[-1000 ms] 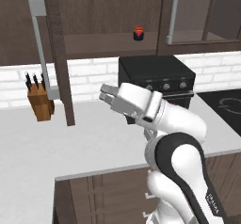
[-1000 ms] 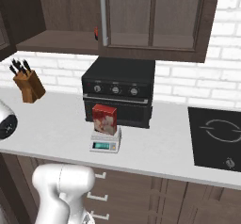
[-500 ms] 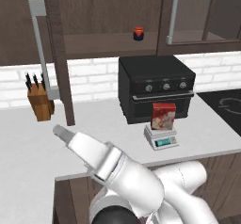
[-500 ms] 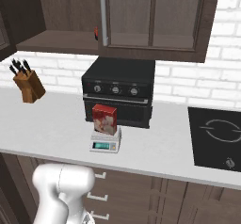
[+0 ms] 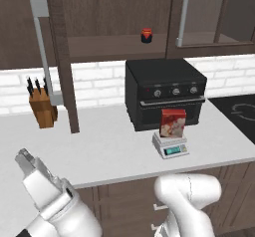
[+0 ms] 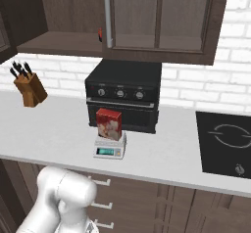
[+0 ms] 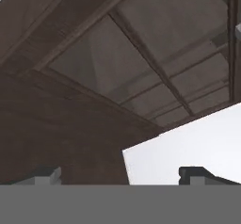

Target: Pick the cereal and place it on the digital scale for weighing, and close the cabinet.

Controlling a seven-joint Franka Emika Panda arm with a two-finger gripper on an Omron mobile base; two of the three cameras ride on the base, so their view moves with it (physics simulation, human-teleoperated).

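My jaws spread empty, cereal (image 5: pixel 172 123) sits on digital scale (image 5: pixel 171 146); far-left cabinet door (image 5: pixel 62 57) looks stiff and heavy, best pushed near its bar handle (image 5: pixel 44 52).

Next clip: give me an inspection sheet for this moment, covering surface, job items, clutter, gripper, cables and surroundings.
Surface: pale countertop, with the items below on it.
Job's things: cereal upright on the digital scale, in front of the oven; cabinet door open, edge-on, handle toward the camera.
Clutter: knife block at the wall; small red jar on the open shelf.
Grippers: gripper open, nothing between its fingers, aimed up at a glass-panelled door.
Cables: nothing seen.
Surroundings: white brick backsplash, black cooktop, drawers below the counter.
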